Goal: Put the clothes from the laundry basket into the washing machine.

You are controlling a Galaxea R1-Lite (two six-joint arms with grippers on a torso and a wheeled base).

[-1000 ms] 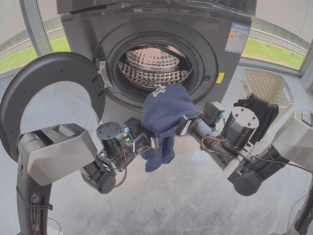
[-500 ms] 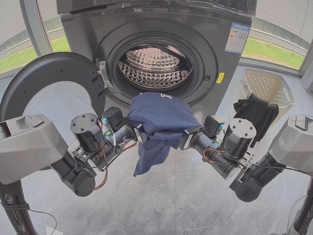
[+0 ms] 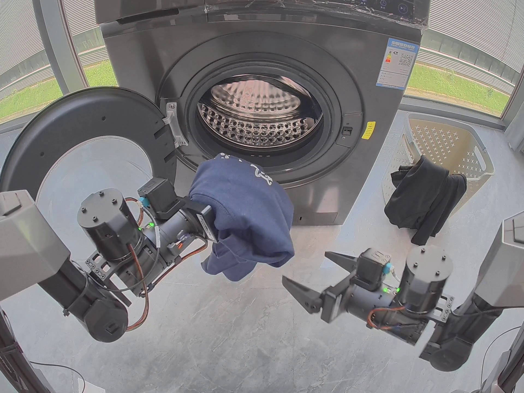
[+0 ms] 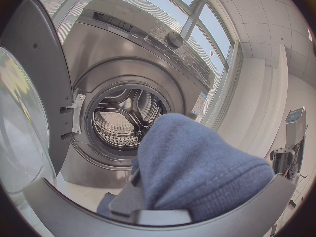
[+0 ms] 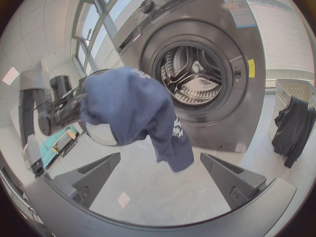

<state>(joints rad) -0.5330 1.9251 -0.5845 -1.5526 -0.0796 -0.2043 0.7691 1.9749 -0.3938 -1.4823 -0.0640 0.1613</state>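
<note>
A navy blue garment (image 3: 248, 211) with white print hangs from my left gripper (image 3: 221, 222), which is shut on it in front of and below the washing machine's open drum (image 3: 256, 110). The cloth covers the left fingers. In the left wrist view the navy garment (image 4: 194, 162) bulges close before the drum (image 4: 125, 119). My right gripper (image 3: 305, 271) hovers low over the floor, open and holding nothing, to the right of the garment. Its two fingers (image 5: 92, 171) spread wide, with the navy garment (image 5: 131, 106) beyond them. A black garment (image 3: 423, 197) drapes over the rim of the laundry basket (image 3: 453, 143).
The round machine door (image 3: 82, 137) stands swung open at the left, close to my left arm. The white basket (image 5: 296, 86) sits on the floor right of the machine, by the window. Grey tiled floor (image 3: 245, 328) spreads out in front.
My right gripper has let go of the navy garment, opened, and drawn back down and to the right. The left arm has swung left with the garment, now hanging from it alone.
</note>
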